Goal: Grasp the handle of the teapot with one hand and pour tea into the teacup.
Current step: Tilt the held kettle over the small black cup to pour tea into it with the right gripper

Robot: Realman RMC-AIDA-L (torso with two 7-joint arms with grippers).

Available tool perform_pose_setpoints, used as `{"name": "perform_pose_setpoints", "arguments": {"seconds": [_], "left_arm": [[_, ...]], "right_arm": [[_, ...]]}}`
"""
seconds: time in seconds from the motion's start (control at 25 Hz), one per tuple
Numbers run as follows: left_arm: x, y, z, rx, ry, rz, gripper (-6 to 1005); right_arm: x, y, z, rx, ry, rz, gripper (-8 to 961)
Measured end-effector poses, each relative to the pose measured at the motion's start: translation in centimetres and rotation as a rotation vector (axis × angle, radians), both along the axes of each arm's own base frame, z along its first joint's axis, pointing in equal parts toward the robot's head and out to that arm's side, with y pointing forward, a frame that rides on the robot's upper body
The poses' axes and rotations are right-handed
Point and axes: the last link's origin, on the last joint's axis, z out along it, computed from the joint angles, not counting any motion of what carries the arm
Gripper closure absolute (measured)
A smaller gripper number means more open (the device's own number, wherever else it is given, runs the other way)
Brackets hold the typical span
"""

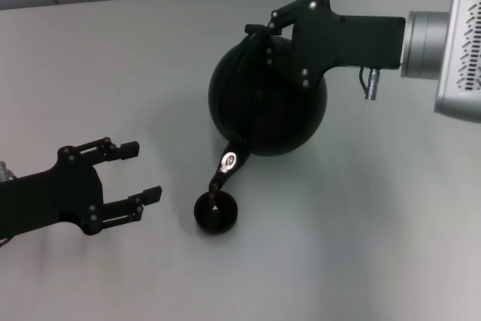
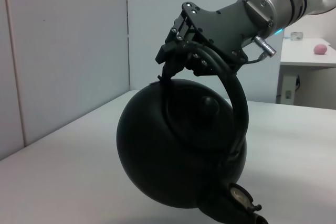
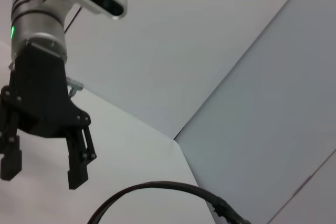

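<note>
- Head view: right gripper (image 1: 259, 31) clenched on the handle (image 2: 231, 85), teapot (image 1: 267, 103) tilted, spout over teacup (image 1: 216, 213); left gripper (image 1: 139, 172) beside the cup, fingers apart, holding nothing.
- Left wrist view alone shows the lid knob (image 2: 209, 107).
- Plain white table (image 1: 391, 246), grey walls (image 3: 210, 40).

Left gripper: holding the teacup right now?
No. In the head view the left gripper hangs open beside the teacup, apart from it, while the right gripper holds the teapot tilted over the cup.
</note>
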Motion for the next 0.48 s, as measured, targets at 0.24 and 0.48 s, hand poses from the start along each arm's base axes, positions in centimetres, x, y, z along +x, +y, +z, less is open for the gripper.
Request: {"name": "perform_pose_setpoints", "arguments": {"seconds": [0.24, 0.48], "left_arm": [[0.00, 0.08, 0.10, 0.005, 0.000, -0.001, 263], [-0.05, 0.17, 0.26, 0.014, -0.002, 0.002, 262]], "right_arm": [[-0.21, 0.01, -0.09, 0.005, -0.006, 0.008, 854], [-0.17, -0.11, 0.01, 0.006, 0.006, 0.005, 860]]}}
